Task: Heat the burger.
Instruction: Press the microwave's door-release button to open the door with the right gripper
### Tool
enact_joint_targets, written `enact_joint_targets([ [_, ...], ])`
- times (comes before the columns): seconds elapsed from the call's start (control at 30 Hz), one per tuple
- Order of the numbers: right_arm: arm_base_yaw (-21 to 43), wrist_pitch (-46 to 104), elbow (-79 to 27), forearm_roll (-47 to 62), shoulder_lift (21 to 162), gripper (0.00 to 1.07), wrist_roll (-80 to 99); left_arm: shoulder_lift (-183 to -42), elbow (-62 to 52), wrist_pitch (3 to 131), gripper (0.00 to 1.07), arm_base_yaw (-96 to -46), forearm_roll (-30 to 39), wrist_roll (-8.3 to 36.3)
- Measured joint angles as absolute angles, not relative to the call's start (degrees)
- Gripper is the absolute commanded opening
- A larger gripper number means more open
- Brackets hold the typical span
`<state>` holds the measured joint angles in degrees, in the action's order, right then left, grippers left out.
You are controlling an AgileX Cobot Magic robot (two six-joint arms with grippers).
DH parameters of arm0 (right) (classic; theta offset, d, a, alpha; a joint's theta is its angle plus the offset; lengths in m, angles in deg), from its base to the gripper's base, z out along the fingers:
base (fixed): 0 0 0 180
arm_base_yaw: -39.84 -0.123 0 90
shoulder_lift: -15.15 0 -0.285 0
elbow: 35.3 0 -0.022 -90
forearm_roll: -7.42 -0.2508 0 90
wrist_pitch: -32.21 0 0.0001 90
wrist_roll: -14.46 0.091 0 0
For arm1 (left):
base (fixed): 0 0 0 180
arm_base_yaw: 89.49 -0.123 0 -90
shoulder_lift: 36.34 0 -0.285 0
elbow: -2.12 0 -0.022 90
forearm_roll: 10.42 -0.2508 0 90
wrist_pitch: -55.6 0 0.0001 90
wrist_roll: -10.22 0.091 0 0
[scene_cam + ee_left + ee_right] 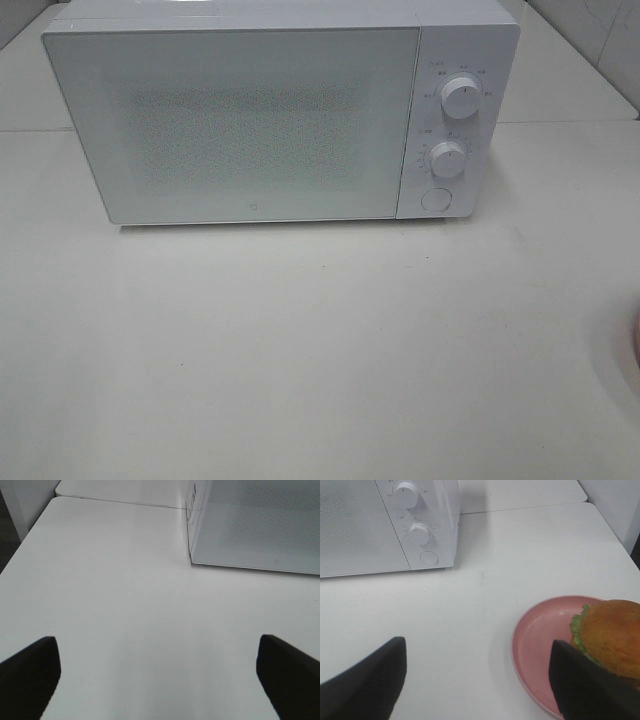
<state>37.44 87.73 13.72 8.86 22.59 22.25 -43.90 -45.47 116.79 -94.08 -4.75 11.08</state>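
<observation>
My left fingers (30, 675) and right fingers (365, 680) spread wide, empty, over the white surface (300, 350); the burger (612, 635) sits on a pink plate (540, 645) by the right pair, near the closed microwave (240, 120).

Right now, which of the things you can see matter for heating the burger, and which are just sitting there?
Part of the job:
- burger, resting on a plate
- pink plate carrying it
- microwave, door shut
- its upper knob, lower knob and round button

Just there:
- white table
- second table behind it
</observation>
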Motion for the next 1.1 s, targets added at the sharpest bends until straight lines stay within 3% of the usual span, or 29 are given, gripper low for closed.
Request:
enact_joint_targets([
  [1.1, 37.4, 62.9, 12.7, 8.9, 40.9, 0.76, 22.3, -43.9, -45.5, 116.8, 1.00, -94.1, -4.7, 11.1],
])
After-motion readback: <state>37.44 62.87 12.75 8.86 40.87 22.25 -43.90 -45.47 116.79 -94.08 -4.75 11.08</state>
